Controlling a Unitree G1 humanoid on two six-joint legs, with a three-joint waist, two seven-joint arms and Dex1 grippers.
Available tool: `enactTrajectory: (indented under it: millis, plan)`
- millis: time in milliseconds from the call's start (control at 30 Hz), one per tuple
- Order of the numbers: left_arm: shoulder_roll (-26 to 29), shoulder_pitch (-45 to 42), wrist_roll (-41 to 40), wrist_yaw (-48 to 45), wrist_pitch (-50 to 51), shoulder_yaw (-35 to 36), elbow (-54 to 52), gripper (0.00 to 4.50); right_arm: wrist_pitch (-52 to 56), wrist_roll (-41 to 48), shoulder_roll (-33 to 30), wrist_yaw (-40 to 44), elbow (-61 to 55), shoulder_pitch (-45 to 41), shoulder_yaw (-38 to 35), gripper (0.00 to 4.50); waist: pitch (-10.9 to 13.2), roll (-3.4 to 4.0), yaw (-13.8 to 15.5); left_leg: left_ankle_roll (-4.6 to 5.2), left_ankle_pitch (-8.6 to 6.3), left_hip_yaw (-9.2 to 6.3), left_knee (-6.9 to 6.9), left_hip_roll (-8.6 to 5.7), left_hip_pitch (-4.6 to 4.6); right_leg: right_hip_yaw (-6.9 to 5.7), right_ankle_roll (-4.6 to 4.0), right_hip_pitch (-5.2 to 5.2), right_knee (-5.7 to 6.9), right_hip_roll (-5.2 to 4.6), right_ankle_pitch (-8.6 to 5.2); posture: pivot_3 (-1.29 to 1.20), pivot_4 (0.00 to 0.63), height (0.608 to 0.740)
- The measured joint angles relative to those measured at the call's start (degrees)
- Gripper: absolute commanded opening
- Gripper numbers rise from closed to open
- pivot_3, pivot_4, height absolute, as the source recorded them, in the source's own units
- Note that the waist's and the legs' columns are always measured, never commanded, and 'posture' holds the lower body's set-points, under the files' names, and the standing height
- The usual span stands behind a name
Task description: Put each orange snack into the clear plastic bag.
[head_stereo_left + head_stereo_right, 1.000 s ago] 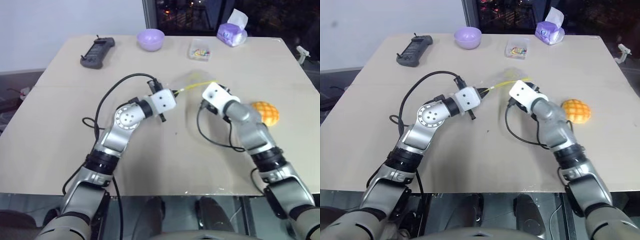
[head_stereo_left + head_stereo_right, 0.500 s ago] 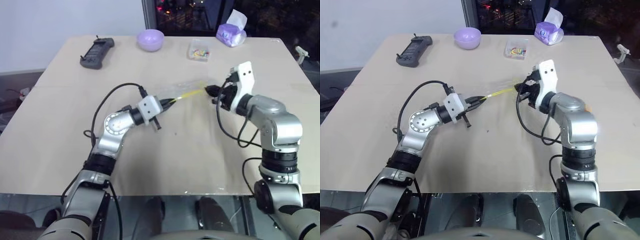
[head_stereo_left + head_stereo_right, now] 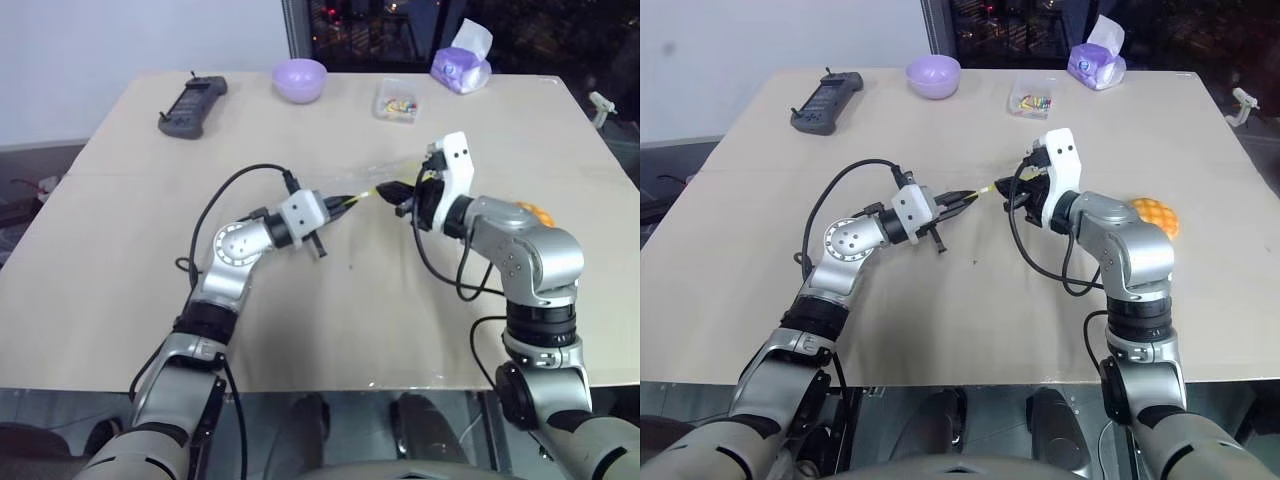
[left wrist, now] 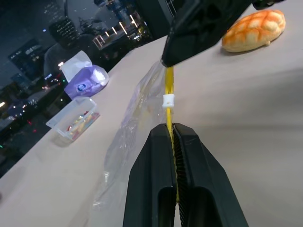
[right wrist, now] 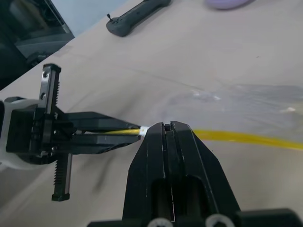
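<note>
Both arms meet over the middle of the tan table (image 3: 120, 300), near the centre of the frame. The left gripper (image 3: 352, 201) points to the right with its two black fingers pressed together on the yellow strip of the clear plastic bag (image 4: 128, 142); its wrist view shows the strip (image 4: 169, 118) running straight between the closed fingers, with a small white slider on the strip just beyond the tips. The right gripper (image 3: 385, 192) faces it from the right, and its fingers are likewise shut, but on nothing, with the same yellow strip passing behind their tips, a little further along. The two sets of fingertips sit close together with only a short piece of strip between them. The bag's crinkly clear film hangs off the strip towards the far side of the table, hard to make out from the head views.

The orange snack (image 3: 1154, 213), a round golden bun with a grid-scored top, lies on the table at centre right, partly hidden behind the right arm and well apart from the bag. It is not in the bag.

Along the far edge, upper part of the frame, stand a black handheld controller (image 3: 192, 100) at upper left, a lilac bowl (image 3: 300, 78), a small clear box of coloured bits (image 3: 398, 101), and a purple tissue pack (image 3: 462, 68) at upper right.
</note>
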Motion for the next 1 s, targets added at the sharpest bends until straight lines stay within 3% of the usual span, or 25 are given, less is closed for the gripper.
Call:
enactTrajectory:
  millis: [667,800,867,1000]
  plan:
    - [-0.5,0.7,-0.2,-1.5,-0.1,-0.5,-1.0,0.00,-1.9,2.7,0.8,-7.7,8.7,0.0,-1.5,0.06,0.0,0.00,0.0,0.00,0.00,0.01,0.00,0.00,0.00,0.01,0.00,0.00,0.00,0.00,0.00,0.00,0.150,0.740]
    - [-0.6,1.3,-0.2,-2.9,-0.2,-0.7,-2.1,0.00,-8.6,-2.6,-2.4,-8.2,11.3,0.0,4.9,0.06,0.0,0.00,0.0,0.00,0.00,0.02,0.00,0.00,0.00,0.01,0.00,0.00,-0.01,0.00,0.00,0.00,0.150,0.740]
    - [-0.8,1.3,-0.5,-3.8,-0.2,-0.8,-2.9,0.00,-17.6,-9.2,-6.3,-8.0,14.7,0.0,12.3,0.87,0.0,0.00,0.0,0.00,0.00,0.03,0.00,0.00,0.01,0.00,0.00,0.00,-0.04,0.00,0.00,0.00,0.150,0.740]
    - [-1.3,1.3,-0.6,-4.7,-0.2,-1.4,-3.1,0.00,-31.6,-17.3,-8.2,-8.6,22.4,0.2,18.1,2.86,0.0,0.00,-0.1,-0.01,0.01,0.05,0.00,0.00,0.01,0.02,0.00,0.00,-0.03,0.00,0.00,0.00,0.150,0.740]
